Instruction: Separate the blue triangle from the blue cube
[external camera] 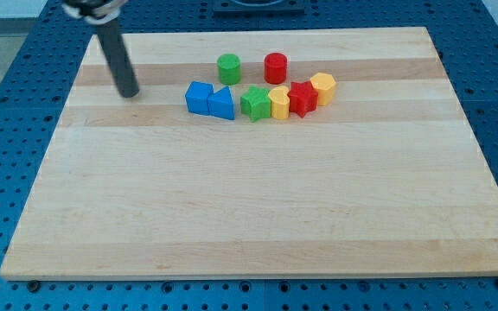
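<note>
The dark rod's tip [129,92] rests on the pale, grained wooden board [249,225], holding nothing, at the view's left of the glossy blue cube [199,97], which touches the blue triangle [221,104].

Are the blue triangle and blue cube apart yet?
No. The blue triangle touches the blue cube; my tip is off left.

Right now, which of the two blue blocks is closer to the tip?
The blue cube: it is the leftmost block in the row, on the side facing my tip. The blue triangle touches its right side, farther away.
</note>
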Motion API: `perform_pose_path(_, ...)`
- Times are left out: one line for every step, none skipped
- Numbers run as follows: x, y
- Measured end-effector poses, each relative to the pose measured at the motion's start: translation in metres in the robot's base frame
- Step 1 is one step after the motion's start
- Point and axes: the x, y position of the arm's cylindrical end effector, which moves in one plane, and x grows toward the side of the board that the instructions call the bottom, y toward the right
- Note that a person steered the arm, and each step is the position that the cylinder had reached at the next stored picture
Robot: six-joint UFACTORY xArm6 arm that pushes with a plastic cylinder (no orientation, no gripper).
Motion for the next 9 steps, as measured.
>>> perform_pose_path(0.002,-0.011)
perform_pose_path(-0.002,0.006)
perform_pose_path(-0.003,0.067)
perform_pose_path(-0.004,0.095)
perform_pose_path(-0.022,0.096)
perform_pose_path(-0.035,0.115)
perform_pose_path(-0.038,0.170)
perform_pose_path(-0.032,0.214)
perform_pose_path(-0.018,0.198)
